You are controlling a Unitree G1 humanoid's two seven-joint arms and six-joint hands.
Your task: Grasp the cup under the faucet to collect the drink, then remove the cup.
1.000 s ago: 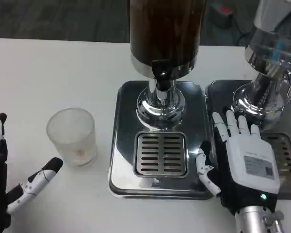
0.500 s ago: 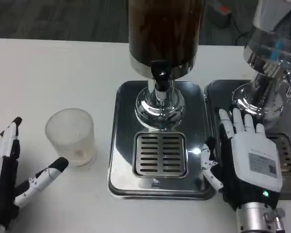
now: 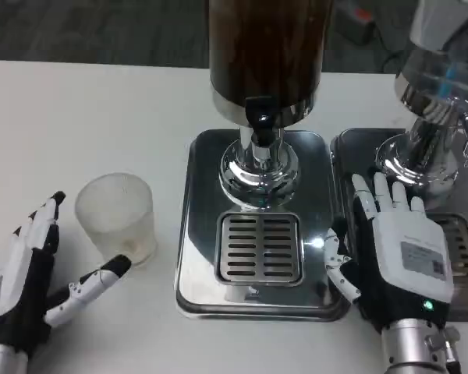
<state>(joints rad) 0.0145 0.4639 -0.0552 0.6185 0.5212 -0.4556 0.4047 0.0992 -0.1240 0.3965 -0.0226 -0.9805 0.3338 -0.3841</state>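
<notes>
We see a frosted plastic cup (image 3: 115,219) standing upright on the white table (image 3: 86,117), well to the left of the dark drink dispenser (image 3: 265,54). The dispenser's black faucet (image 3: 259,115) hangs above the slotted drip grate (image 3: 260,247) set in a shiny steel tray (image 3: 199,234). Left of the dispenser and near the cup, our left hand (image 3: 31,284) lies open, fingers spread, its thumb tip just beside the cup's base. Right of the dispenser, our right hand (image 3: 394,253) rests palm down, fingers extended, between the tray and a second, clear dispenser (image 3: 437,86).
</notes>
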